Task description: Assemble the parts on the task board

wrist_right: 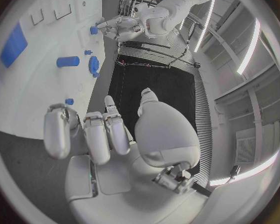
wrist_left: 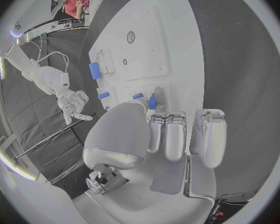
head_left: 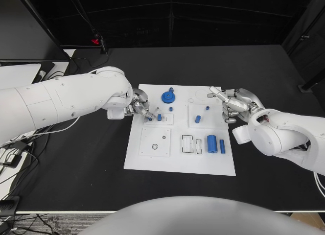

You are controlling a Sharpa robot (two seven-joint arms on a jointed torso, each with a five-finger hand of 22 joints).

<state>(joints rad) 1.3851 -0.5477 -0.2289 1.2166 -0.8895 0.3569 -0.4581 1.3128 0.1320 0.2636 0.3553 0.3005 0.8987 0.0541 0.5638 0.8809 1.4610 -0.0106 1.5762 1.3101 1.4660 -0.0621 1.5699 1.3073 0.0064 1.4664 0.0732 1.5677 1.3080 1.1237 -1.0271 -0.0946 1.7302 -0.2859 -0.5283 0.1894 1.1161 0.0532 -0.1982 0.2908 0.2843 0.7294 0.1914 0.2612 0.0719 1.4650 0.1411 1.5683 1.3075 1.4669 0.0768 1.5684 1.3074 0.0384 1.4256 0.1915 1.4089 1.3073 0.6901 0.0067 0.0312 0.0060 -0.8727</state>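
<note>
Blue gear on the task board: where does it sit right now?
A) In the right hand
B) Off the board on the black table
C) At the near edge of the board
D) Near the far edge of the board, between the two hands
D. In the head view the blue gear rests on the task board near its far edge, between the left hand and the right hand, and neither hand touches it.
</note>
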